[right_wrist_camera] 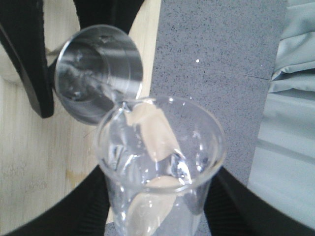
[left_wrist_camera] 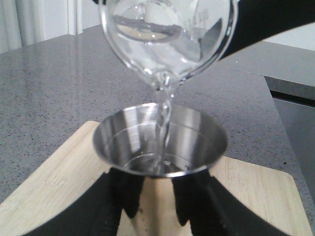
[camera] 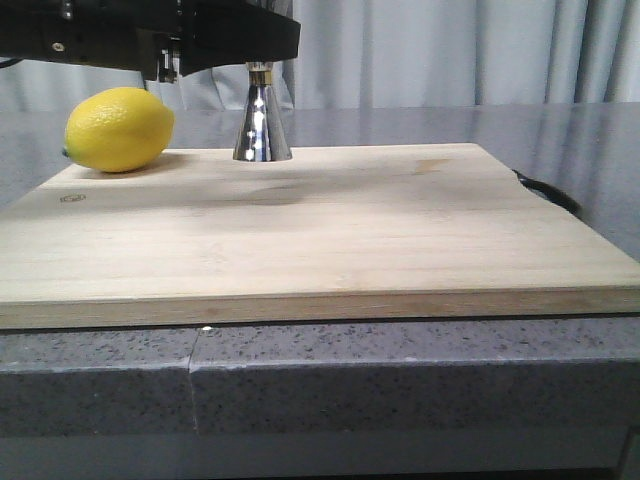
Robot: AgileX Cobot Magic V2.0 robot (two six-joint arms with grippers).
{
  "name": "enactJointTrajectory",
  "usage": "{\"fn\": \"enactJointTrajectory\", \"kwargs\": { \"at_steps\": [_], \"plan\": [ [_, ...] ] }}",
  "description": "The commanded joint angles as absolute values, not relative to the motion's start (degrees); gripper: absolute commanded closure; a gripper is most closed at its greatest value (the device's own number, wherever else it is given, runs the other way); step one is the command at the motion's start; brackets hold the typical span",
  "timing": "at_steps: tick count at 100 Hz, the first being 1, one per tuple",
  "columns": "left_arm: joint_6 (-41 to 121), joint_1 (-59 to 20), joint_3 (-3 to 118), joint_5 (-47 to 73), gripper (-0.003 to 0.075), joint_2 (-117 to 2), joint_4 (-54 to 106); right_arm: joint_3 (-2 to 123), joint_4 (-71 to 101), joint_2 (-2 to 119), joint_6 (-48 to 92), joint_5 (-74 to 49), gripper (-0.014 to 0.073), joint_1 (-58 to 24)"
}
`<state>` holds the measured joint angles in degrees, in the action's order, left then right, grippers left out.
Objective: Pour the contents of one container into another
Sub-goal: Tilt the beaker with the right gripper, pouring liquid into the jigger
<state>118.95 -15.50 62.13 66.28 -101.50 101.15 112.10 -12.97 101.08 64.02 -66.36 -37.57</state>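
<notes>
The steel jigger (camera: 262, 125) is held upright in the air above the wooden board (camera: 300, 230), and its upper cone is hidden behind dark arm parts. My left gripper (left_wrist_camera: 157, 206) is shut on the jigger (left_wrist_camera: 160, 142), one black finger on each side below the cup. My right gripper (right_wrist_camera: 160, 209) is shut on the clear glass beaker (right_wrist_camera: 160, 162). It holds the beaker (left_wrist_camera: 167, 34) tilted above the jigger's mouth (right_wrist_camera: 98, 73). A thin stream of clear liquid (left_wrist_camera: 163, 110) runs from the beaker's lip into the cup. The beaker is out of the front view.
A yellow lemon (camera: 118, 128) lies on the board's far left corner, close to the jigger. A black object (camera: 545, 190) lies off the board's right edge. Grey speckled counter (left_wrist_camera: 59, 88) surrounds the board, and curtains hang behind.
</notes>
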Motion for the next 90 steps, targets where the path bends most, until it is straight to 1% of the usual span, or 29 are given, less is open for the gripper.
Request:
{"fn": "enactJointTrajectory", "kwargs": {
  "at_steps": [1,17,90],
  "plan": [
    [118.4,-15.9,63.8,71.4,0.0511,-99.1,106.8,114.1,-14.6,98.4,65.0,-63.2,0.0332,-37.6],
    [118.4,-15.9,63.8,71.4,0.0511,-99.1,106.8,114.1,-14.7,98.4,67.6,-62.9,0.0332,-37.6],
    [118.4,-15.9,63.8,71.4,0.0511,-99.1,106.8,114.1,-14.7,98.4,71.5,-60.3,0.0332,-37.6]
  ]
}}
